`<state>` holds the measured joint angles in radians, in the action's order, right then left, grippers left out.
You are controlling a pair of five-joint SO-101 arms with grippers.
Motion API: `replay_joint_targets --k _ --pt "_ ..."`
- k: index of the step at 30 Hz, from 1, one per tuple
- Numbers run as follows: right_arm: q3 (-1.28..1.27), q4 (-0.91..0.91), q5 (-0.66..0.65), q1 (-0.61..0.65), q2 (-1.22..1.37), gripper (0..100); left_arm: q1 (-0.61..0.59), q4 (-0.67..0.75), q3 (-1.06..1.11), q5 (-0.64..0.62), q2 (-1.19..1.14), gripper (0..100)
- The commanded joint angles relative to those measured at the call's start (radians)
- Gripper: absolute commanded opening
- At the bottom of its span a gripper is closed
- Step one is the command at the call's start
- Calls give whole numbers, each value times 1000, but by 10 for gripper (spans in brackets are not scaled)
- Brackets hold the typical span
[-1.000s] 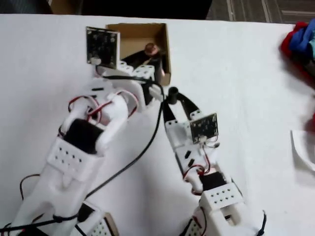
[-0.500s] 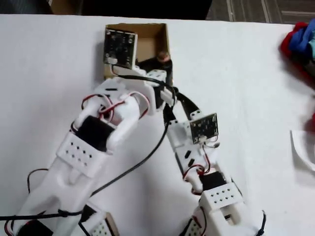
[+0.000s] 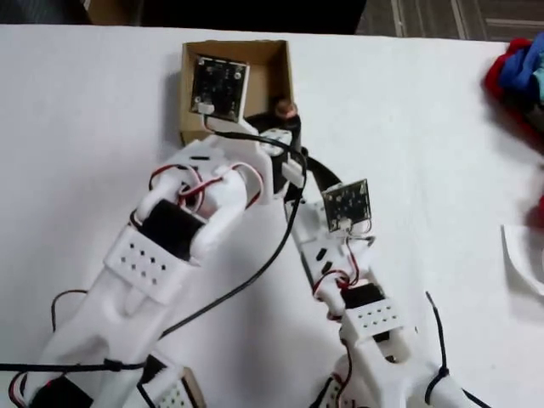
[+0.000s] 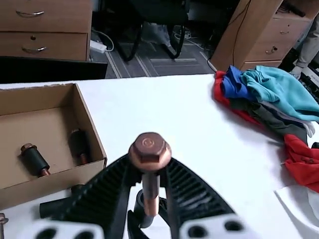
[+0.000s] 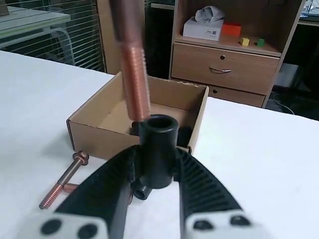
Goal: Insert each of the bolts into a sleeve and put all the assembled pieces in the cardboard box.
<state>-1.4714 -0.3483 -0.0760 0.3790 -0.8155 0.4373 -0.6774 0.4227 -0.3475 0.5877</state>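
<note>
Left gripper (image 4: pixel 149 167) pinches a bolt (image 4: pixel 149 148) over the sleeve (image 5: pixel 158 130) the right gripper (image 5: pixel 157 155) clamps.

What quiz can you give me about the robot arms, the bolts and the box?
1. True or false: the left gripper holds a copper bolt upright, head up.
2. What does the right gripper hold? A) a black sleeve B) a spoon C) a toy car
3. Fill in: ___ assembled pieces lie inside the cardboard box.
Key: 1 true; 2 A; 3 two.
</note>
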Motion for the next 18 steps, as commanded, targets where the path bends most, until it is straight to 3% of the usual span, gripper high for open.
replay_joint_targets --k 1,18 --pt "58 -30 -2 -8 4 20 11 6 -5 0 5 26" --pt "58 -30 -2 -8 4 20 9 95 -13 58 -104 26"
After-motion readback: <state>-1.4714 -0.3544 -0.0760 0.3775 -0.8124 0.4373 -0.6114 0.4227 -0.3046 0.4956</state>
